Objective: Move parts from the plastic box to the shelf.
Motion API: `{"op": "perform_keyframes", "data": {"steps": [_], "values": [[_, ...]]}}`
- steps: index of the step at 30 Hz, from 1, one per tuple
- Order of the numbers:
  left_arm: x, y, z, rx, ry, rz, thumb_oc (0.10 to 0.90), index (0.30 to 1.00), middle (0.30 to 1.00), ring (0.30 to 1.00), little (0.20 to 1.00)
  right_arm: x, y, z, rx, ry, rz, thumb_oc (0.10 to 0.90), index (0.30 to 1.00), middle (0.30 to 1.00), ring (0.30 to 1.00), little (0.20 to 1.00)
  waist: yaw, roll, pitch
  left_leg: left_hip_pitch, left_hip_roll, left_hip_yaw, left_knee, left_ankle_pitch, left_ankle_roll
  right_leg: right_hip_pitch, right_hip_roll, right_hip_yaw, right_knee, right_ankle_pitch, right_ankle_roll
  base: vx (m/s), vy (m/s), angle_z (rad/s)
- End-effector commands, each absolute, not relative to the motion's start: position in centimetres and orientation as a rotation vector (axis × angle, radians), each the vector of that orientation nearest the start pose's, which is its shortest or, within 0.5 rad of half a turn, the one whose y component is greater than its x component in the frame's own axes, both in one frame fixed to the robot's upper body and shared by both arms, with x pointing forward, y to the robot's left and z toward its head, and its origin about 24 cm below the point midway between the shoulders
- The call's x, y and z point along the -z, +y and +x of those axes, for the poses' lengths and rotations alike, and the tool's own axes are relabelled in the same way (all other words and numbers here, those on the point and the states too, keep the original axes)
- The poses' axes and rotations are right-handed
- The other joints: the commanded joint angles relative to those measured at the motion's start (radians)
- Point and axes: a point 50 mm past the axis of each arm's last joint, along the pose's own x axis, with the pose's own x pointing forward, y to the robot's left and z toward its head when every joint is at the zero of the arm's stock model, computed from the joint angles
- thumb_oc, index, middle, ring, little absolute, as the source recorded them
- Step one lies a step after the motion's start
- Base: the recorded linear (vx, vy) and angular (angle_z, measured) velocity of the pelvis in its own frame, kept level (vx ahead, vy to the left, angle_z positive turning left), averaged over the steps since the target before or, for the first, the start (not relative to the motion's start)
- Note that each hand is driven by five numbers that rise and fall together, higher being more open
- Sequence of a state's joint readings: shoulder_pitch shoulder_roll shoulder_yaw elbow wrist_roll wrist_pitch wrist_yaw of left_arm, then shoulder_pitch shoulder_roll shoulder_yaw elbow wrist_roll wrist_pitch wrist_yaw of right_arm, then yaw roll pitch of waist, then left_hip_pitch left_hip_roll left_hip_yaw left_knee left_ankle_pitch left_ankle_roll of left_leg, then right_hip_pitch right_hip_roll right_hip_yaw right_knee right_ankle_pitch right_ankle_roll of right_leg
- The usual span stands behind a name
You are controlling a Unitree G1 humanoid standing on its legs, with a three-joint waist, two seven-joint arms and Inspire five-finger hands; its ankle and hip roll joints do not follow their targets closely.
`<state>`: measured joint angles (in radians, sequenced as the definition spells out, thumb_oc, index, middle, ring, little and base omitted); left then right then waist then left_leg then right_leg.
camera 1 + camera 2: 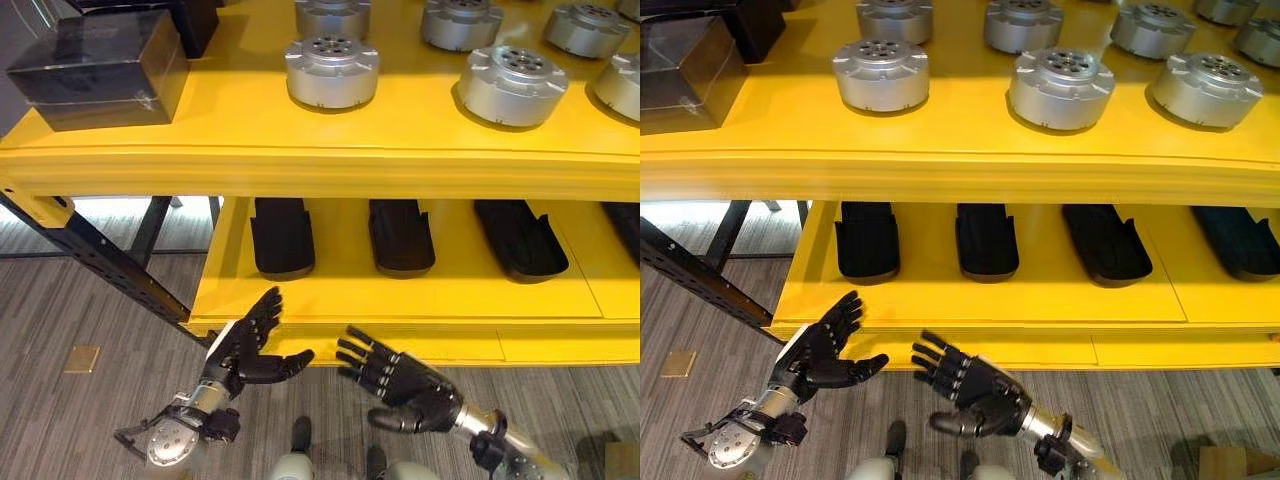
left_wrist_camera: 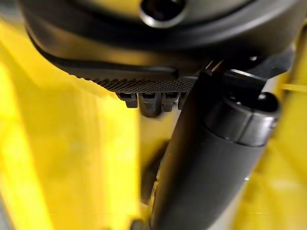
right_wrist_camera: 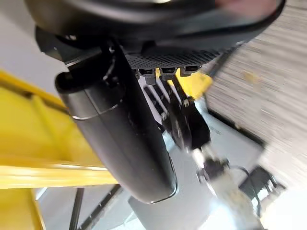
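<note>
In front of the lower yellow shelf board point(image 1: 400, 300), the left hand point(image 1: 245, 350) and right hand point(image 1: 400, 385) are held low with fingers spread and nothing carried. The round silver machined metal parts point(image 1: 331, 70) are seen standing in rows on the upper yellow shelf point(image 1: 300, 150), set apart for access. Black moulded plastic trays point(image 1: 282, 235) lie below. Both hands appear free for another fetch.

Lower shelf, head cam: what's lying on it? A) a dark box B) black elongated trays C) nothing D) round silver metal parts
B: a row of black elongated trays lies on the lower yellow shelf, while the round silver metal parts and the dark box sit on the upper shelf.
</note>
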<state>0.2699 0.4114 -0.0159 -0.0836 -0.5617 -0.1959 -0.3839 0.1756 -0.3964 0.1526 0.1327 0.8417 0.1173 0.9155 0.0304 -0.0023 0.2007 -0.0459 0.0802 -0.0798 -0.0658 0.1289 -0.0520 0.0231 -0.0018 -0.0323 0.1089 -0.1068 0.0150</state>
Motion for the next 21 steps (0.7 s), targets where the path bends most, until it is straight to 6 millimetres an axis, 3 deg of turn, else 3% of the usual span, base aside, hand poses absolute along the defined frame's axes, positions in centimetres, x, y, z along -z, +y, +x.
{"op": "perform_keyframes", "data": {"steps": [1,2,3,5,10,17,18,21], "values": [[-10.0,21.6,21.2,0.517,-0.363,-0.128,0.9,1.0,1.0,1.0,1.0,-1.8,-16.0,19.7,-0.926,0.042,0.704,0.9,1.0,1.0,1.0,1.0,-0.01,-0.038,-0.056,0.044,-0.023,0.021,-0.021,-0.054,0.015,0.037,-0.032,-0.056,-0.153,0.129,0.054,0.0,0.126,-0.02],[-9.9,21.4,21.2,0.537,-0.355,-0.193,0.9,1.0,1.0,1.0,1.0,-2.1,-16.3,20.1,-0.903,0.027,0.702,0.9,1.0,1.0,1.0,1.0,-0.013,-0.036,-0.061,0.047,-0.021,0.026,-0.021,-0.056,0.013,0.04,-0.036,-0.055,-0.165,0.139,0.058,0.01,0.166,-0.03],[-8.8,20.9,21.2,0.597,-0.295,-0.295,0.9,1.0,1.0,1.0,1.0,-2.4,-17.1,20.8,-0.725,-0.014,0.731,0.9,1.0,1.0,1.0,1.0,-0.021,-0.032,-0.074,0.056,-0.026,0.037,-0.021,-0.069,0.018,0.049,-0.041,-0.055,-0.18,0.148,0.065,0.03,0.143,-0.13],[-7.2,20.7,20.8,0.633,-0.243,-0.321,0.9,1.0,1.0,1.0,1.0,-2.2,-17.9,21.3,-0.587,-0.064,0.773,0.9,1.0,1.0,1.0,1.0,-0.032,-0.028,-0.085,0.066,-0.028,0.056,-0.021,-0.081,0.024,0.052,-0.046,-0.052,-0.183,0.15,0.068,0.04,0.135,-0.15],[-4.9,20.7,20.2,0.625,-0.16,-0.387,0.9,1.0,1.0,1.0,1.0,-1.5,-18.9,21.5,-0.422,-0.06,0.766,0.9,1.0,1.0,1.0,1.0,-0.052,-0.021,-0.094,0.086,-0.031,0.095,-0.021,-0.102,0.035,0.057,-0.056,-0.047,-0.186,0.152,0.076,0.01,0.09,-0.18],[-2.0,23.5,18.5,0.43,-0.023,-0.372,0.9,1.0,1.0,1.0,1.0,-0.4,-21.6,20.6,-0.179,-0.025,0.741,0.9,1.0,1.0,1.0,1.0,-0.07,-0.017,-0.095,0.115,-0.034,0.139,-0.021,-0.119,0.049,0.065,-0.068,-0.055,-0.178,0.156,0.083,0.0,0.063,-0.13],[-1.2,24.7,17.4,0.353,0.03,-0.395,0.9,1.0,1.0,1.0,1.0,0.4,-22.1,19.2,-0.123,0.045,0.673,0.9,1.0,1.0,1.0,1.0,-0.064,-0.032,-0.109,0.127,-0.028,0.164,-0.021,-0.13,0.05,0.08,-0.089,-0.103,-0.196,0.166,0.099,0.02,0.021,-0.11],[-1.2,24.7,17.3,0.348,0.032,-0.396,0.9,1.0,1.0,1.0,1.0,0.4,-22.1,19.1,-0.125,0.04,0.705,0.9,1.0,1.0,1.0,1.0,-0.064,-0.033,-0.111,0.129,-0.026,0.164,-0.021,-0.129,0.049,0.082,-0.089,-0.105,-0.196,0.166,0.1,0.01,0.004,-0.01]]}}
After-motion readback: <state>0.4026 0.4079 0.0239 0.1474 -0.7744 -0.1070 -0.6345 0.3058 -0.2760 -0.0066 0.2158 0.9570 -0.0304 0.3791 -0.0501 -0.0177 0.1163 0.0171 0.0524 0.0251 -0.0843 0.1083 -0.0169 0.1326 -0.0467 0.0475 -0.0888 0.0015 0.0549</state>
